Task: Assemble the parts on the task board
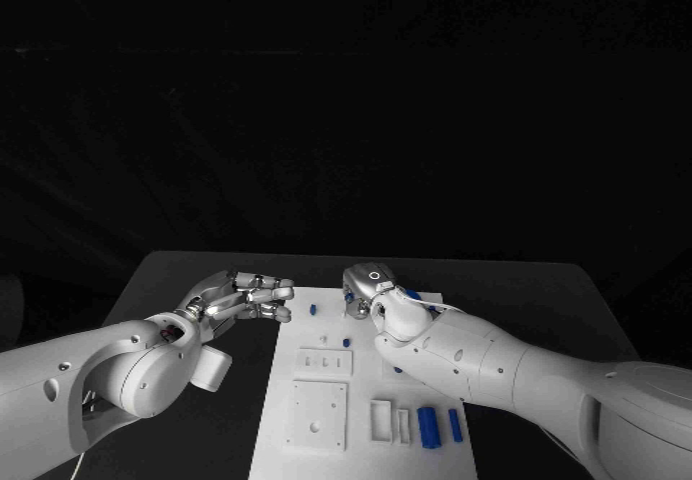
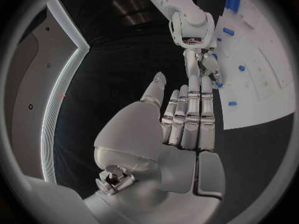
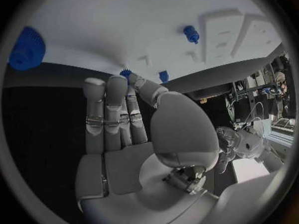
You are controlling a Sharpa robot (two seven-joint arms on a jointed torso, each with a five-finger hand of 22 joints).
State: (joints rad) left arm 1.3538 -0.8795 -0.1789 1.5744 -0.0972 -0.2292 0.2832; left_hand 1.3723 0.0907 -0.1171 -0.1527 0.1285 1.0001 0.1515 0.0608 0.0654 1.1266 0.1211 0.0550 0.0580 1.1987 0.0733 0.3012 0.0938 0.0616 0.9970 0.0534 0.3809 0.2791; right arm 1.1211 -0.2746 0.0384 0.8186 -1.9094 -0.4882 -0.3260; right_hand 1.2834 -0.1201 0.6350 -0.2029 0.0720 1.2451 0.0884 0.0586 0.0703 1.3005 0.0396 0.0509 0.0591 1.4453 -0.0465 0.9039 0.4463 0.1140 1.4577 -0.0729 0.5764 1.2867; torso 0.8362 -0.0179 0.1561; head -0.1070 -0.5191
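Task board [image 1: 325, 420] sits flat in the middle of the black table [image 1: 534, 290], running away from the robot, so both hands can reach its far end from either side. That far end is where all the action is right now.

Right arm comes over the board and its right hand [image 1: 378, 295] is tipped down at the far end. From its wrist cam the fingers [image 3: 106, 109] are stretched out long and close together, tips right at the board edge, with a small blue part [image 3: 127, 73] at the fingertips and another blue piece [image 3: 163, 76] beside the thumb. It's pinching the first one between thumb and finger. My guess is it's about to let go of that piece.

Left hand [image 1: 238, 300] hangs just off the board's left side, fingers gently curled and apart, nothing in them. Looks like it's parked there waiting to help or steady things.

Smaller stuff: two blue cylinders [image 1: 428, 425] lie side by side at the near end, well behind the right hand's fingers, next to a raised white frame [image 1: 382, 420]. A blue peg [image 1: 315, 312] sits just off the left fingertips, and a blue gear [image 3: 26, 49] lies off to the side of the right fingers.
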